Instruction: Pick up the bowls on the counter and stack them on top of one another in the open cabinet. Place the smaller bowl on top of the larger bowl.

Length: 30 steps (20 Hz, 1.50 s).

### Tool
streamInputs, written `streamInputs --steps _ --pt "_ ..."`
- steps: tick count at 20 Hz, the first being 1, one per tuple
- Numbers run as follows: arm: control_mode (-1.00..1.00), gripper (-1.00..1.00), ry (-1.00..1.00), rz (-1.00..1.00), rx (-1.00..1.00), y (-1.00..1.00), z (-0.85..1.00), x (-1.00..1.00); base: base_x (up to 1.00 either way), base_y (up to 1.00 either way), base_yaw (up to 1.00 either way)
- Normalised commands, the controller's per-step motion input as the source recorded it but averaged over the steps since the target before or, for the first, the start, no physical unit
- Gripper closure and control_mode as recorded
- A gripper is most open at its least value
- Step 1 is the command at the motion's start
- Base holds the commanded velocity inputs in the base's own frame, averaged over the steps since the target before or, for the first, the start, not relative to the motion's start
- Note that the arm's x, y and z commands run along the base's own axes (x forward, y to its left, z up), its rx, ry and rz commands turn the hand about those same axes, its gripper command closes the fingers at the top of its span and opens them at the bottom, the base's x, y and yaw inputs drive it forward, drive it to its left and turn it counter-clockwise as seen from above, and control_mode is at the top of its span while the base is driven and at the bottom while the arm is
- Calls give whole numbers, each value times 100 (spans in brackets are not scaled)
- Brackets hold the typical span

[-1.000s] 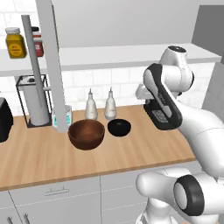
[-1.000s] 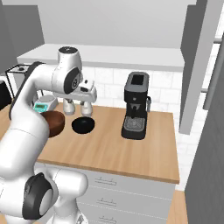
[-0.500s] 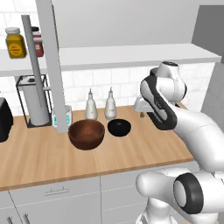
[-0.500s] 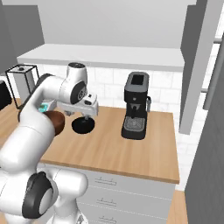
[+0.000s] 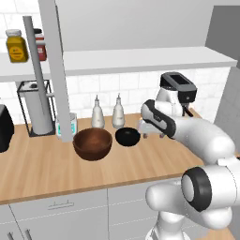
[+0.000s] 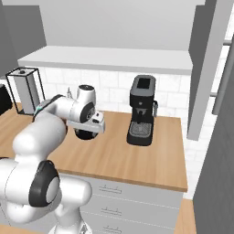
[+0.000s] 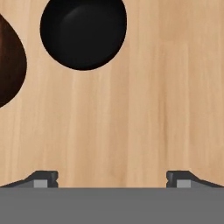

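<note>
Because both bowls rest side by side on the counter [image 5: 56, 164], with the cabinet shelf [image 5: 140, 61] above them bare of any bowl, the stacking job looks barely begun. The larger bowl [image 5: 93, 144], of dark reddish-brown wood, sits upright toward the front of the worktop, and the smaller bowl [image 5: 128, 137], glossy black, lies just beside it at about its 3 o'clock in the left base view. Two white bottles [image 5: 108, 112] stand close behind them, at roughly 12 o'clock from the gap between the bowls.

The gripper [image 7: 112, 178] hangs over bare wood with its fingers spread wide and nothing between them, which suits an approach rather than a carry. In the hand view the black bowl lies at about 11 o'clock from the fingertips, and the brown bowl's edge [image 7: 11, 65] shows at roughly 10 o'clock. I judge that the wide stance is kept so the fingers can straddle a rim. Since the brown bowl must go beneath, the black one seems the sensible first pick, and the hand sits nearer to it.

A coffee machine [image 6: 141, 109] stands well apart along the counter.
</note>
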Motion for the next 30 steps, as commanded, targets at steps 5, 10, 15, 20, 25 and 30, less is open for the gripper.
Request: streamInputs --steps 5,10,15,20,25,30 --pt "-100 -100 0 0 0 10 -28 45 0 0 0" --pt "-100 -100 0 -3 0 4 -2 42 0 0 0" --pt "-100 -100 0 -10 0 0 0 17 0 0 0" --pt "-100 -100 0 -16 0 0 -23 19 0 0 0" --pt "-100 -100 0 -15 0 5 -10 21 0 0 0" --pt "-100 -100 2 -8 0 0 -17 27 0 0 0"
